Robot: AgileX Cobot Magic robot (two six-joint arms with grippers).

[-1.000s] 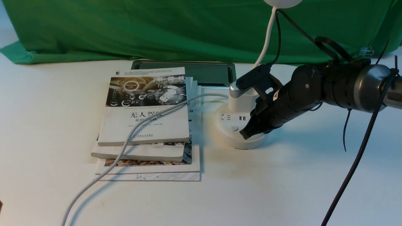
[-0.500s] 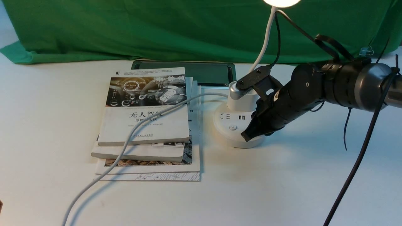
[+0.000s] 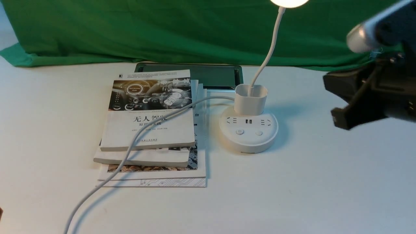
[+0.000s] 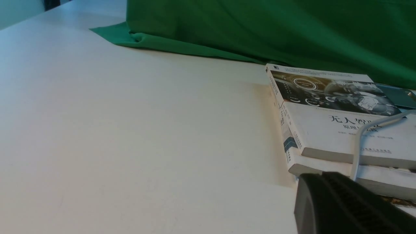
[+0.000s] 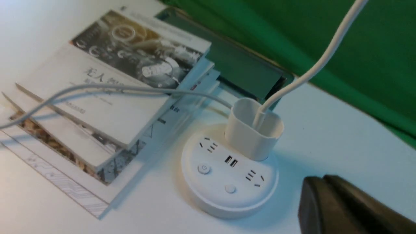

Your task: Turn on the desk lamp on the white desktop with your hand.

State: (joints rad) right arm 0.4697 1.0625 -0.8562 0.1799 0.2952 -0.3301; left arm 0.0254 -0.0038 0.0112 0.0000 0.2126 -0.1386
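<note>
The white desk lamp (image 3: 248,131) stands on the white desktop (image 3: 292,195) right of a book stack. Its round base carries sockets, two buttons and a cup holder. A thin gooseneck rises to the round head (image 3: 288,2), which glows at the top edge. The lamp also shows in the right wrist view (image 5: 229,175). My right gripper (image 3: 338,122) is shut and empty, blurred, raised well to the right of the base; its tips show in the right wrist view (image 5: 320,187). My left gripper (image 4: 320,178) is shut and empty, low over the desktop beside the books.
A stack of books (image 3: 151,126) lies left of the lamp, with a white cable (image 3: 130,149) running over it toward the front left. A dark flat tray (image 3: 195,74) lies behind the books. A green cloth backdrop (image 3: 162,29) closes off the back.
The right gripper was down on the lamp base; the head lit up, and the arm has since pulled away up and to the right. The left arm has not visibly moved.
</note>
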